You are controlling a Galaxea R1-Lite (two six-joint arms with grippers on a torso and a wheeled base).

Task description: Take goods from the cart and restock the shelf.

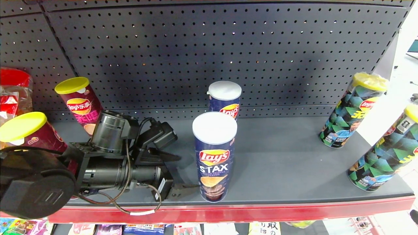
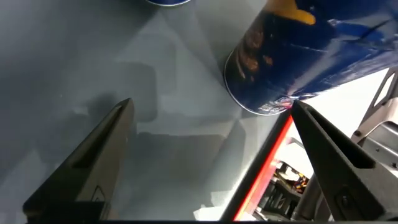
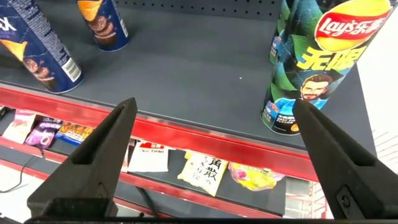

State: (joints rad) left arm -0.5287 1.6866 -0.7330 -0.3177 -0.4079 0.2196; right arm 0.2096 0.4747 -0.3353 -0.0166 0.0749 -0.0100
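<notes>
Plainly, left jaws and right jaws gape; glossy cylindrical can (image 1: pixel 214 156) stands near the left.

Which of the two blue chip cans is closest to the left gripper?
The front blue can at the shelf edge, just beyond the left gripper; the rear blue can stands behind it by the pegboard.

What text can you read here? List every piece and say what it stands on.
"Lay's" and "STAX": front blue can.
"Lay's": rear blue can.
"Lay's": maroon can, with Chinese characters beside it.
"Lay's" and "无限": green can.
"角散": white packet.
Fine print on the cans and the print on the other packets: too small to read.
</notes>
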